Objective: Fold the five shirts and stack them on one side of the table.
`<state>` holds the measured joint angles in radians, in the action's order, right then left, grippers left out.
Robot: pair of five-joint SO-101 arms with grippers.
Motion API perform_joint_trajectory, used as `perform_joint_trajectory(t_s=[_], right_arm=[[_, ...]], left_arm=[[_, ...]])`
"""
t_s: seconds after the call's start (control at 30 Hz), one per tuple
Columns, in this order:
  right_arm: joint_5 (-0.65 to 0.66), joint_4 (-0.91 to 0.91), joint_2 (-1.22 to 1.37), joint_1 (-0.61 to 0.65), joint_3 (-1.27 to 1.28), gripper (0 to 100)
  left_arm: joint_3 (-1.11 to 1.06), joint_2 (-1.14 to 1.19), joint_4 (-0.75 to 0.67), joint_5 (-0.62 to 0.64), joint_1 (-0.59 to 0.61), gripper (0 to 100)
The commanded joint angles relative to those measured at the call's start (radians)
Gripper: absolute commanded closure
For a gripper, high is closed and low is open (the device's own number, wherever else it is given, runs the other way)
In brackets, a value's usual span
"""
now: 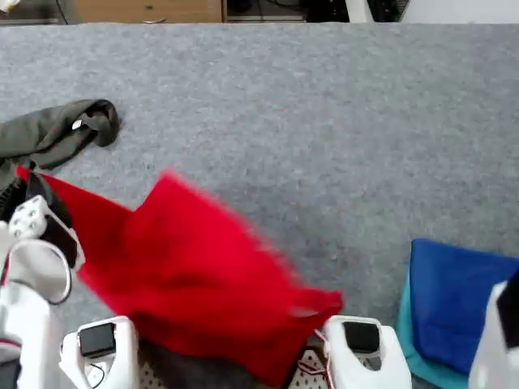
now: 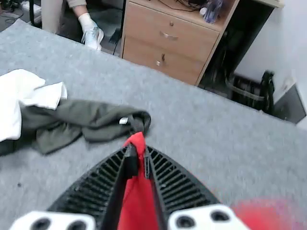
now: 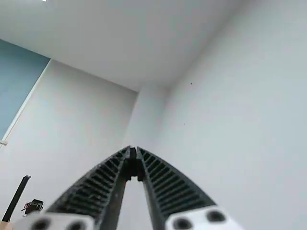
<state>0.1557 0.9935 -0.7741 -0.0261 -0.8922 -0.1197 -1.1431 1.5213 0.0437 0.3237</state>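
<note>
A red shirt (image 1: 190,271) hangs lifted over the table's near left part. One corner of the red shirt (image 2: 136,143) is pinched in my left gripper (image 2: 136,153), which is shut on it; that left gripper (image 1: 28,190) sits at the far left in the high view. My right gripper (image 3: 133,155) points up at a wall and ceiling, fingers shut with nothing between them. An olive-green shirt (image 1: 53,130) lies crumpled at the left; the same olive shirt (image 2: 76,124) lies just beyond the left gripper. A folded blue shirt (image 1: 458,296) rests on a teal one (image 1: 413,352) at the right.
A white shirt (image 2: 21,98) lies beside the olive one. The grey felt table (image 1: 324,121) stretches wide through the middle and back. A wooden drawer unit (image 2: 170,40) stands beyond the far edge. Two white arm bases (image 1: 361,352) stand at the near edge.
</note>
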Motion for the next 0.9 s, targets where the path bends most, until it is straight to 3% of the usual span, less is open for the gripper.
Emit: perform_joint_trajectory(t_s=[0.0,0.2,0.47,0.67,0.87], right_arm=[[0.009,-0.018,0.001,-0.007,0.038,99.5],[0.002,0.081,0.001,0.005,0.242,99.5],[-0.026,0.491,0.002,0.415,0.817,95.9],[-0.112,0.603,0.005,0.654,1.148,82.4],[-0.152,0.644,0.130,0.878,1.357,81.5]], left_arm=[[-0.100,-0.094,-0.106,-0.009,0.018,98],[-0.181,-0.102,-0.117,-0.009,0.032,98],[-0.440,-0.111,-0.149,-0.064,0.040,98],[-0.535,-0.105,-0.176,-0.064,0.041,98],[-0.578,-0.111,-0.170,-0.064,0.041,98]])
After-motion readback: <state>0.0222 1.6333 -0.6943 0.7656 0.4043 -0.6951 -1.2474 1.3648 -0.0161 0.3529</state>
